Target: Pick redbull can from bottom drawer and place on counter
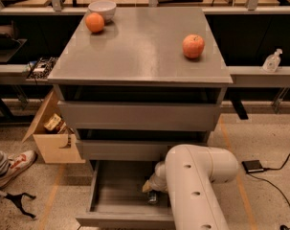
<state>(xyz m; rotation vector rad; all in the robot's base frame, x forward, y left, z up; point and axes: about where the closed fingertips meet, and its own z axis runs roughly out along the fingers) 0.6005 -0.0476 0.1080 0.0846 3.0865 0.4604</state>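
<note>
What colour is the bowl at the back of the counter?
White bowl, clearest in the camera view. The gripper is down in the open bottom drawer.
</note>
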